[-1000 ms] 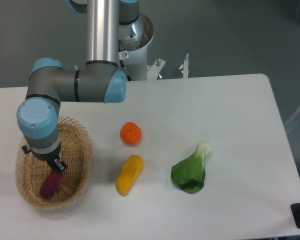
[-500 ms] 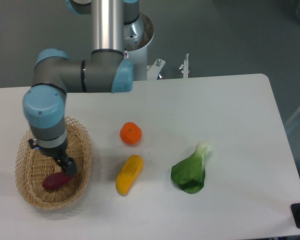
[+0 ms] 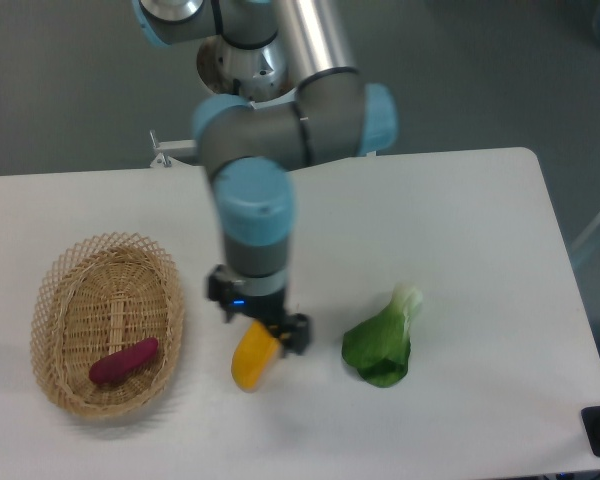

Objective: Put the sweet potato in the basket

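Note:
The dark reddish-purple sweet potato (image 3: 124,361) lies on the floor of the tan wicker basket (image 3: 56,300), toward its near right side. My gripper (image 3: 261,323) is well to the right of the basket, hanging over the yellow-orange vegetable (image 3: 253,362) and covering its upper end. Two dark fingers (image 3: 295,334) stick out on either side of the wrist and hold nothing, so the gripper is open.
A green leafy vegetable (image 3: 383,342) lies to the right of the gripper. The arm's grey and blue links rise from the gripper to the base at the table's back edge. The round orange fruit is hidden behind the arm.
The gripper let go of the sweet potato, which now rests in the basket. The arm swung right, out of the basket, to above the yellow vegetable, and now covers the orange fruit.

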Tool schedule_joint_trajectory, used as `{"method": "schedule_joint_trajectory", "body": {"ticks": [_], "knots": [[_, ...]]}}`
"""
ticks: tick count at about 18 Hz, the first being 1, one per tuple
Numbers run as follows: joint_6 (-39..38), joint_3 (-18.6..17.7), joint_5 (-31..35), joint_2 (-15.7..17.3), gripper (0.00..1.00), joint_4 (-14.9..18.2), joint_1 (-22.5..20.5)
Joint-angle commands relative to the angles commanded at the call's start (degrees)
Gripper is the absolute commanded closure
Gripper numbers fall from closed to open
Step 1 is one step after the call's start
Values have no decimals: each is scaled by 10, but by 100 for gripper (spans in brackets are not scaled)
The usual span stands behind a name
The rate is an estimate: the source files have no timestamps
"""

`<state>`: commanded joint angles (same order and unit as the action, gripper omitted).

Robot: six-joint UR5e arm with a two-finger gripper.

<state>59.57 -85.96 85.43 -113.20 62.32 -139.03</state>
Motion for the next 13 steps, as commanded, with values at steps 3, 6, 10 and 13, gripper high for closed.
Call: {"method": "schedule_joint_trajectory", "body": {"ticks": [3,6,10,13], "knots": [[61,-4,0,-1,0,0,-40],[120,-2,0,-5,0,3,-76],[188,9,2,-20,0,2,-118],[237,26,10,-32,0,11,-136]]}}
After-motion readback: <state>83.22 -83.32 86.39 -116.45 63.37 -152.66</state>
